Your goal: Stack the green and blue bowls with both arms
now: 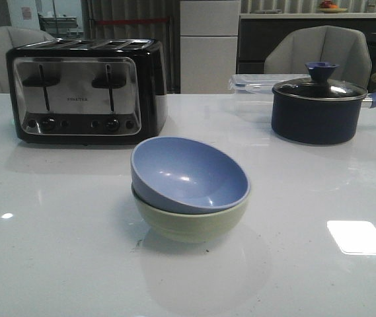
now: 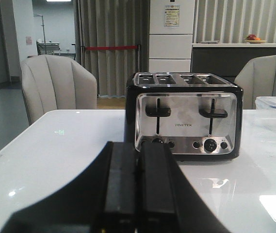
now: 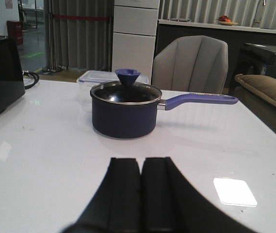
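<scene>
Toaster first, at the far left: a black and brushed-steel four-slot toaster (image 1: 87,89) stands on the glossy white bench (image 1: 49,251), its two levers and row of dials facing forward. The left wrist view looks straight at this toaster, and the left pincer (image 2: 138,194) at the bottom of that view is clenched, its two black fingers pressed together with only a thin seam between them and nothing held. Near the middle of the bench, in front of the toaster and slightly to its right, sits the pale periwinkle blue round matte bowl (image 1: 191,173), nested inside the pale sage green round matte bowl (image 1: 194,223). The blue one is tilted, its rim higher at the back left and lower at the front right, so the green rim shows beneath it. Further right and toward the back stands a dark navy pot with a glass lid and blue knob (image 1: 318,105), its handle pointing right, with a clear plastic container (image 1: 254,82) just behind it. The right wrist view faces this pot, and the right pincer (image 3: 140,194) is likewise clenched on nothing. Neither arm appears in the front view.
</scene>
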Controlling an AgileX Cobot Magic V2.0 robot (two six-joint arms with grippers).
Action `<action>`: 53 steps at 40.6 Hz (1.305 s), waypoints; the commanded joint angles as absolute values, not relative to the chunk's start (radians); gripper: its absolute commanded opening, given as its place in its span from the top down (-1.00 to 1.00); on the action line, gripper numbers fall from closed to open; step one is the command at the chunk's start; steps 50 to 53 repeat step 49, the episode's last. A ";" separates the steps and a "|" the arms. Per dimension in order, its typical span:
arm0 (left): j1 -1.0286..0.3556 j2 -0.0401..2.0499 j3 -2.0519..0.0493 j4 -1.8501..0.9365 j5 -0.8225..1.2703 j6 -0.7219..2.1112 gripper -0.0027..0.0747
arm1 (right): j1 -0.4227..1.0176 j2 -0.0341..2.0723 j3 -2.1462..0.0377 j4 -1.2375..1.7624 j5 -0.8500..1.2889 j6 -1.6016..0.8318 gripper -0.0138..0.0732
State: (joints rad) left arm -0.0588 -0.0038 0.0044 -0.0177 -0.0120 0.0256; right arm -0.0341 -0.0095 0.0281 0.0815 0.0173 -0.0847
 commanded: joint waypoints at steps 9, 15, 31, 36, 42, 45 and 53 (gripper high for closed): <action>-0.067 -0.024 0.008 -0.025 -0.103 0.017 0.69 | 0.008 -0.030 0.025 -0.033 -0.092 0.088 0.55; -0.067 -0.024 0.008 -0.025 -0.103 0.017 0.69 | 0.027 -0.030 0.025 -0.033 -0.092 0.088 0.55; -0.067 -0.024 0.008 -0.025 -0.103 0.017 0.69 | 0.024 -0.030 0.025 -0.033 -0.098 0.088 0.55; -0.080 -0.024 0.008 -0.025 -0.103 0.017 0.69 | 0.025 -0.030 0.025 -0.033 -0.098 0.088 0.55; -0.080 -0.024 0.008 -0.025 -0.103 0.017 0.69 | 0.026 -0.030 0.025 -0.033 -0.098 0.088 0.55; -0.080 -0.024 0.008 -0.025 -0.103 0.017 0.69 | 0.026 -0.030 0.025 -0.033 -0.098 0.088 0.55; -0.080 -0.024 0.008 -0.025 -0.103 0.017 0.69 | 0.026 -0.030 0.025 -0.033 -0.098 0.088 0.55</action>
